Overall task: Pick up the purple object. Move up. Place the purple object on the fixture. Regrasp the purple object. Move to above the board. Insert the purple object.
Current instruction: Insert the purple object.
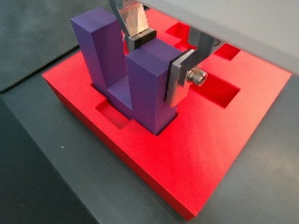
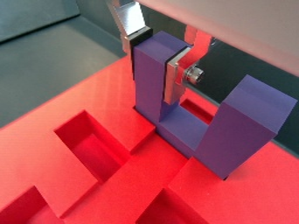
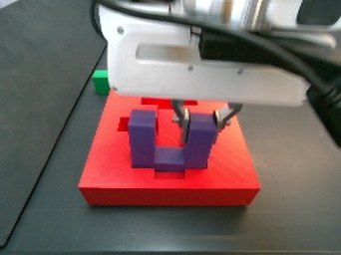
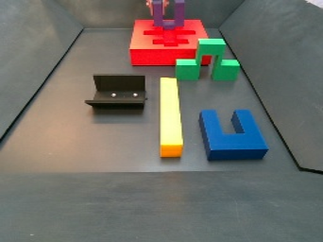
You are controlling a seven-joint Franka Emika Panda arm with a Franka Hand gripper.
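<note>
Gripping one prong of the purple object (image 2: 193, 114), the tool (image 2: 163, 70) stands over the board (image 2: 82, 131).

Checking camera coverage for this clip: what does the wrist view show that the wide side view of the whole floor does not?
A wrist view shows the gripper with its fingers clamped on one prong of the purple object, and only it shows the board's recesses up close. Only the side view shows the fixture, yellow bar, blue block and green block. Both show the purple object standing base-down on the board.
</note>
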